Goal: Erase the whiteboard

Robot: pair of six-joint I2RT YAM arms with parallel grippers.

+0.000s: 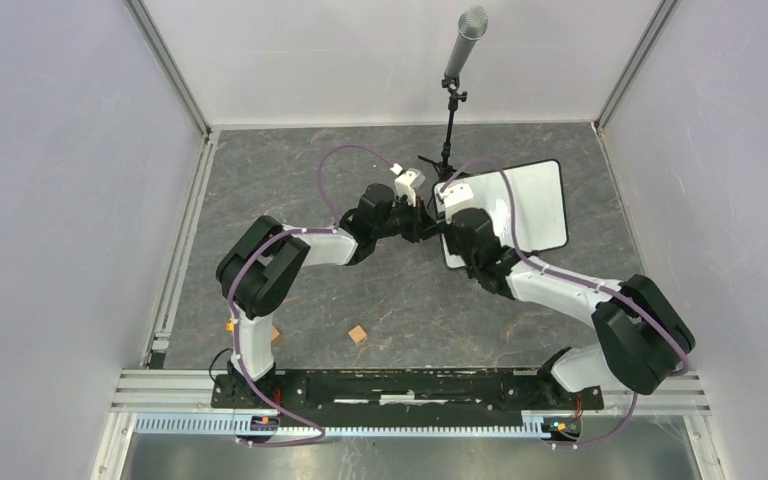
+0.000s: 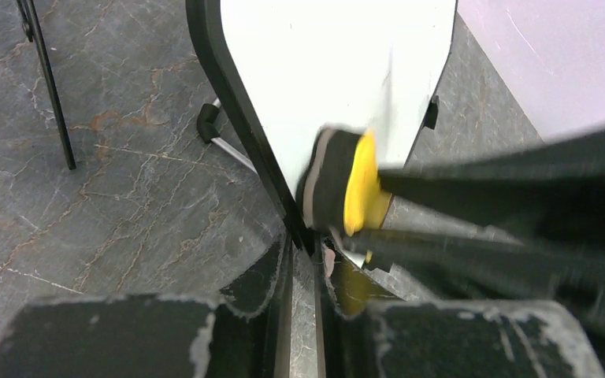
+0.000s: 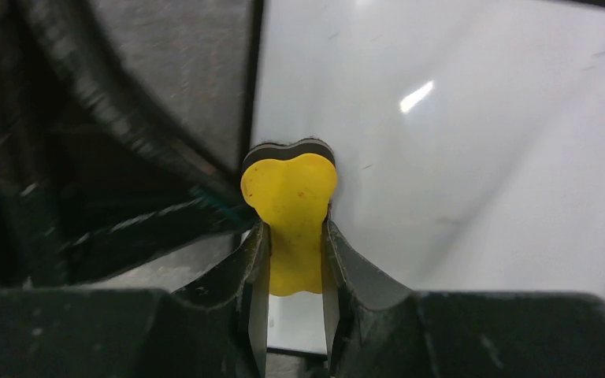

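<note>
The whiteboard [image 1: 538, 200] sits on the grey table [image 1: 290, 180], right of centre in the top view, and its surface looks blank. The right gripper [image 3: 293, 236] is clamped on a yellow eraser [image 3: 290, 193], whose dark pad touches the board near its left rim. The left gripper [image 2: 302, 256] pinches that black rim.

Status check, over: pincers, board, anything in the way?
Left pincer clamped on whiteboard rim. Right pincer shut on yellow eraser, pressed to board. Visible surface blank. Mic stand at far corner, not blocking.
</note>
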